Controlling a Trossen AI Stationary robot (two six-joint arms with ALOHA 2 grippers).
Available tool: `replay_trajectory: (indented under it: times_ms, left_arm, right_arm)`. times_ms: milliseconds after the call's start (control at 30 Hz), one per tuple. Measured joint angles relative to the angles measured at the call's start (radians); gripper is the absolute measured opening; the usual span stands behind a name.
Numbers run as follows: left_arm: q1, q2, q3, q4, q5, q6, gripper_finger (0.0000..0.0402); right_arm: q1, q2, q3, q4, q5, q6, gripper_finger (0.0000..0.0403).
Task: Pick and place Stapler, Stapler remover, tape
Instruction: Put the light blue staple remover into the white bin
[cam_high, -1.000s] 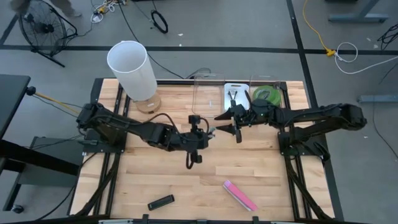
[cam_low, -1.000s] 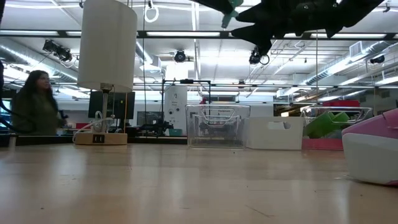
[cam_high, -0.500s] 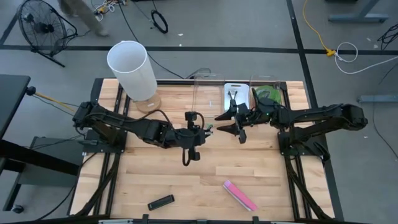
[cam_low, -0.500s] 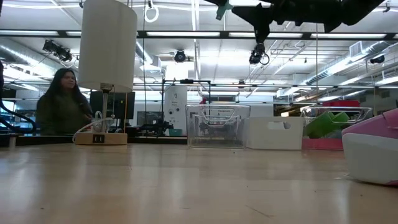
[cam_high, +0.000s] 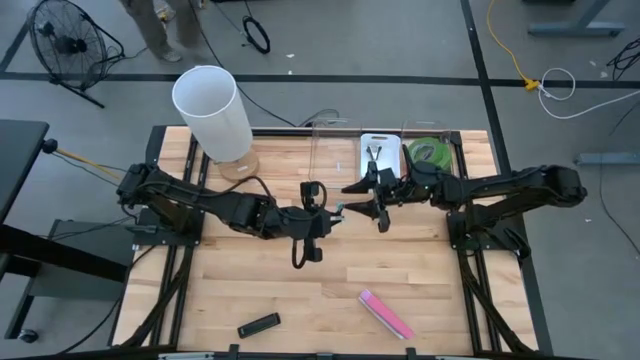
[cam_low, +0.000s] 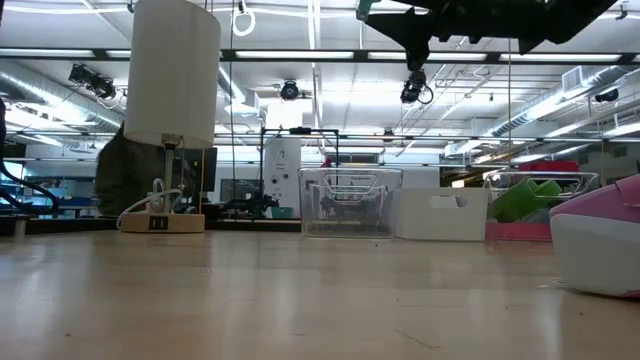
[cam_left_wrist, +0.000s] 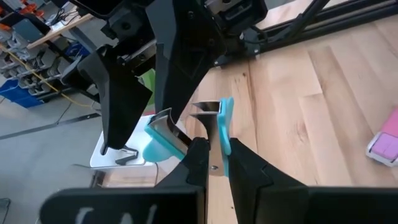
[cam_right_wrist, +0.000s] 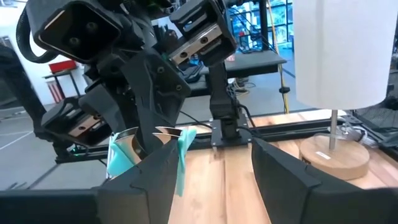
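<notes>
Step in hand, by my judgement: an arm-to-arm transfer of the staple remover (cam_left_wrist: 221, 121) in the air above the middle of the table (cam_high: 250, 290), in front of the bins along the far edge. My left gripper (cam_high: 333, 211) is clenched on the teal staple remover, its metal claws pointing toward my other arm. My right gripper (cam_high: 364, 201) stands just beside it, fingers half open, with the tool off to one side rather than between them, and not touching it as far as the wrist views show. Of the other task items, a green tape roll (cam_high: 429, 152) lies in the right-hand bin (cam_high: 455, 140). The pink stapler (cam_high: 385, 313) lies on the near part of the table, well apart from both arms. A dark oblong object (cam_high: 259, 325) lies near the front edge; I cannot identify it. The white lamp (cam_high: 212, 108) stands at the far left corner, clear of the work. The next move calls for my right fingers to close squarely on the teal body, not on the claws, before my left lets go. Risk noted: the tool is small and could twist or drop if the release comes early. The stapler is not yet placed.
</notes>
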Motion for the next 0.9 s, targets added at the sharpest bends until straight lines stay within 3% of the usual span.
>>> replay_trajectory:
  times_ms: [133,233,433,667,900]
  left_arm:
    - [0.000,0.001,0.000,-0.003,0.001,0.000,0.0034]
    - [0.000,0.002,-0.002,-0.007,0.000,0.000,0.0034]
    - [0.001,0.002,-0.002,-0.007,-0.009,0.000,0.0034]
    - [0.001,0.002,-0.002,-0.014,-0.015,-0.003,0.0039]
    - [0.007,0.002,0.001,-0.005,-0.067,-0.020,0.0098]
  right_arm:
    - [0.001,0.022,0.000,0.021,-0.001,0.004,0.0198]
    - [0.001,0.032,0.000,0.022,-0.005,0.004,0.0166]
    - [0.002,0.031,0.000,0.011,-0.028,-0.052,0.0020]
    - [0.002,0.031,0.001,0.008,-0.016,-0.052,0.0004]
    - [-0.010,0.017,0.000,-0.024,-0.004,-0.054,0.0001]
